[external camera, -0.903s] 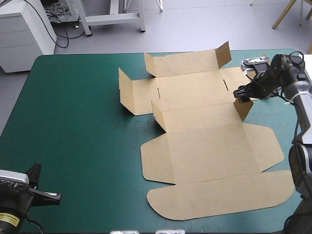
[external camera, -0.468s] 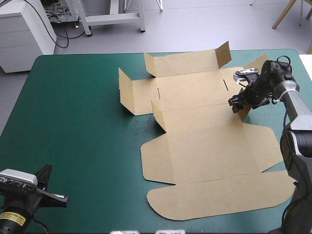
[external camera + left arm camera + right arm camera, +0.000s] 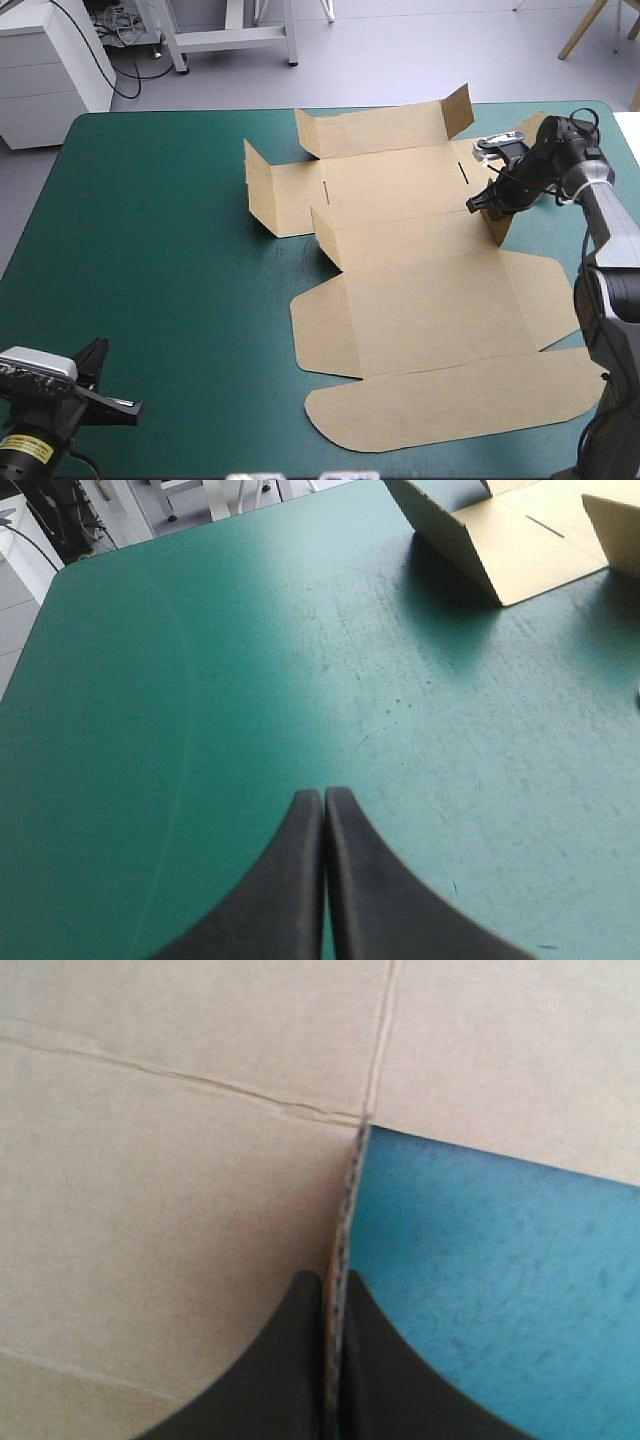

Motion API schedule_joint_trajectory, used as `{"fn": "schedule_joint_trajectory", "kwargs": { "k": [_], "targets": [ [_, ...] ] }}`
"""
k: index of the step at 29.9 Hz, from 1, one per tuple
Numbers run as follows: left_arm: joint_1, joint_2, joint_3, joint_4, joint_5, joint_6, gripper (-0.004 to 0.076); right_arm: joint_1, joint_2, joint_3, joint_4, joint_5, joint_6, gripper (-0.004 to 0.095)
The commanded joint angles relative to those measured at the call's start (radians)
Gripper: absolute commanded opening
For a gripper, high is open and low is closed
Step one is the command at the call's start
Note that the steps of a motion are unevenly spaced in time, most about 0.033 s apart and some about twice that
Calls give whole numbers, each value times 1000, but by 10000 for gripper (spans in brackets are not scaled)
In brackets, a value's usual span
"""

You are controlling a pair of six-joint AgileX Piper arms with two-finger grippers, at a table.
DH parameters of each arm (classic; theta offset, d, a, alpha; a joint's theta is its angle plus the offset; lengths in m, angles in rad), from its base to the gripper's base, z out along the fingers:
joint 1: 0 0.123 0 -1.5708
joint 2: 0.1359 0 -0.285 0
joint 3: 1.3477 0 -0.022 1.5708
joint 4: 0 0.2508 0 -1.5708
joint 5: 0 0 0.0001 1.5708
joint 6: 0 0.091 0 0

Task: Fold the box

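The brown box (image 3: pixel 420 290) lies spread on the teal-green cover as a cut sheet, with a few short walls and flaps standing up around its far panel. My right gripper (image 3: pixel 481 205) is at the box's right side, shut on the edge of a raised flap (image 3: pixel 498 226). In the right wrist view the flap's thin edge (image 3: pixel 350 1185) runs straight out from between the black fingers (image 3: pixel 290 1360), board on one side and cover on the other. My left gripper (image 3: pixel 128 407) hovers near the table's front left corner, shut and holding nothing (image 3: pixel 323 798); a raised box wall (image 3: pixel 470 545) shows far ahead of it.
The left half of the cover (image 3: pixel 150 250) is bare. A white cabinet (image 3: pixel 50 70) and a metal frame (image 3: pixel 230 40) stand beyond the table's far edge. The box's rounded lid flap (image 3: pixel 450 400) reaches close to the table's front edge.
My right gripper went from open to shut on the raised flap's edge, after sliding a little inward over the box. The left arm shifted slightly, then stayed still.
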Motion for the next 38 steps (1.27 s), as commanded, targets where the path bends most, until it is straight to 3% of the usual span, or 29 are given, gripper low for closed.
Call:
{"fn": "schedule_joint_trajectory", "kwargs": {
  "k": [1,11,18,28,38],
  "targets": [
    [0,10,-25,-4,-55,2,-10,30,-51,-79,7,10,-130,-19],
    [0,10,-25,-4,-55,2,-10,255,-44,-172,7,-40,-558,-20],
    [0,10,-21,-23,-55,-9,-10,381,-29,-185,-20,-94,-739,-20],
    [0,10,-21,-23,-70,-9,-10,486,14,-190,-12,-163,-899,-20],
    [0,10,-21,-2,-96,-7,-10,594,41,-190,-10,-211,-950,-19]
  ]
}}
